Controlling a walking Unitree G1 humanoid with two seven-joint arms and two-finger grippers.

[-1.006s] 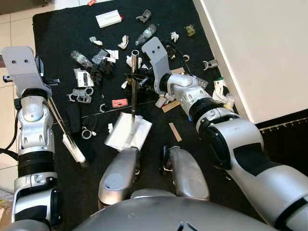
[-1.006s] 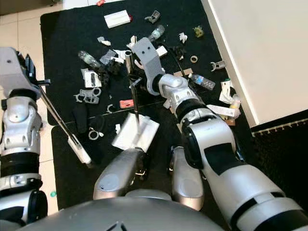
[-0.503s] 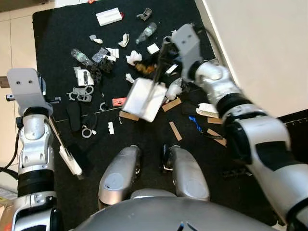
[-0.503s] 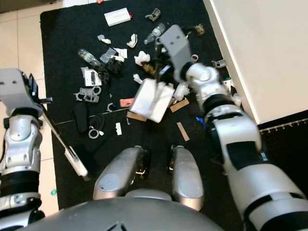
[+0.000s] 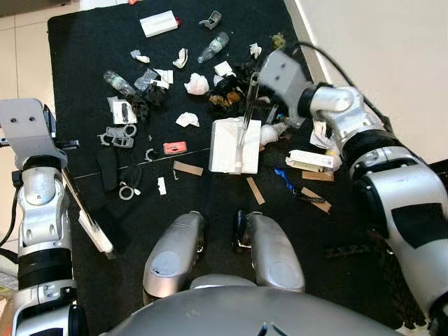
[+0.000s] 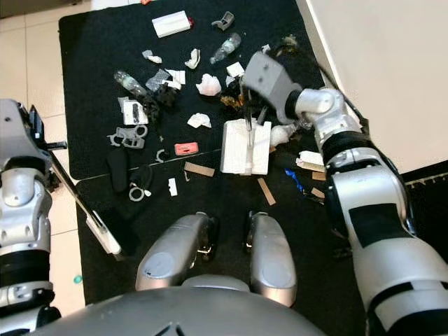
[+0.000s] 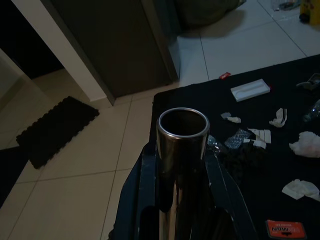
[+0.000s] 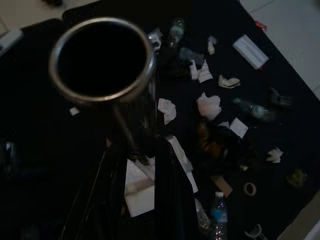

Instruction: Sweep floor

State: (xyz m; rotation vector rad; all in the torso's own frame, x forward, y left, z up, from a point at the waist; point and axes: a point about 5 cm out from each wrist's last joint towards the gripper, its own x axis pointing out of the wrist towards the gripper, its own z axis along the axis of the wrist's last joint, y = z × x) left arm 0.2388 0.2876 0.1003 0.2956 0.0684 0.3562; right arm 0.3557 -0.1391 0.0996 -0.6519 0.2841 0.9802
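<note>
Gripping a metal pole w/ my right gripper point(image 6: 253, 112), fingers clamped on it; the pole runs down to a flat white sweeper head point(image 5: 236, 145) lying on the black mat point(image 5: 84, 49), just in front of my knees and right beside a dark clump of debris point(image 5: 227, 94). Right wrist view looks down the pole's open tube end point(image 8: 102, 57) w/ the white head below. My left gripper point(image 5: 59, 150) is out over the mat's left edge, closed round a second metal pole point(image 7: 182, 150); its thin shaft slants down to a white end piece point(image 5: 95, 233) resting on the mat near the tile floor point(image 5: 21, 42). Litter spread across the mat: white box point(image 5: 158, 24) at the far end, crumpled tissues point(image 5: 197, 85), clear bottle point(image 5: 213, 47), orange card point(image 5: 174, 148), cardboard strips point(image 5: 187, 169), grey plastic rings point(image 5: 116, 134). More bits — blue scrap point(image 5: 283, 176), white packet point(image 5: 309, 160) — lie by the wall point(image 5: 392, 63) on my right.
</note>
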